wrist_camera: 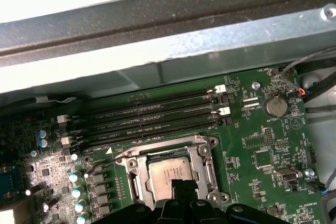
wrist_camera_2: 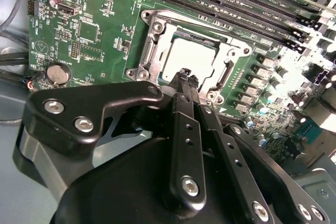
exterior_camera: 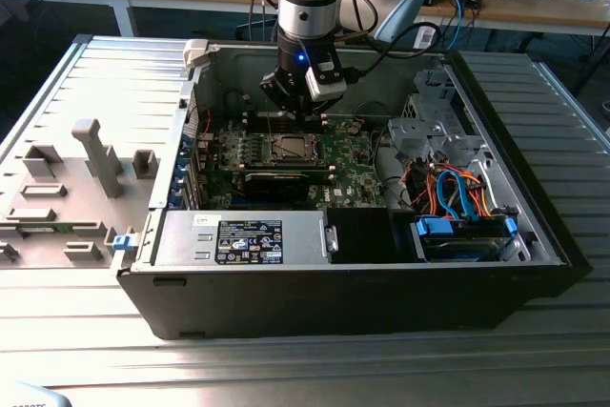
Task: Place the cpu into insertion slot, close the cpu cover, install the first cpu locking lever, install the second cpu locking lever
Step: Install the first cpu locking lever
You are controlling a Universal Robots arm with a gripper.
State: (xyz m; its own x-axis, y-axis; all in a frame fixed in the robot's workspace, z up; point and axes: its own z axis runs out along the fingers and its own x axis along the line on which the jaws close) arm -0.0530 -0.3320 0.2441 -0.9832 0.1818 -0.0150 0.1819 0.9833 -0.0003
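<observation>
The cpu (wrist_camera_2: pixel 191 56) lies flat in the insertion slot (wrist_camera_2: pixel 148 19), its dull silver top showing through the cut-out of the cpu cover (wrist_camera_2: pixel 227 51), which lies down over it. In the first wrist view the cpu (wrist_camera: pixel 168 172) sits framed by the cover (wrist_camera: pixel 208 169), and a thin wire lever (wrist_camera: pixel 107 163) runs beside the socket. My gripper (wrist_camera_2: pixel 185 74) hovers just above the socket's edge with its black fingers pressed together and nothing visible between them. In the exterior view the gripper (exterior_camera: pixel 303 113) hangs inside the open computer case, right over the slot (exterior_camera: pixel 289 148).
Narrow memory slots (wrist_camera: pixel 147 114) run beside the socket, close under the grey case wall (wrist_camera: pixel 157 24). A coin battery (wrist_camera_2: pixel 56 73) sits on the green board. A long black card (exterior_camera: pixel 276 183), a power supply (exterior_camera: pixel 248 235) and a drive cage with blue and orange cables (exterior_camera: pixel 462 188) crowd the case.
</observation>
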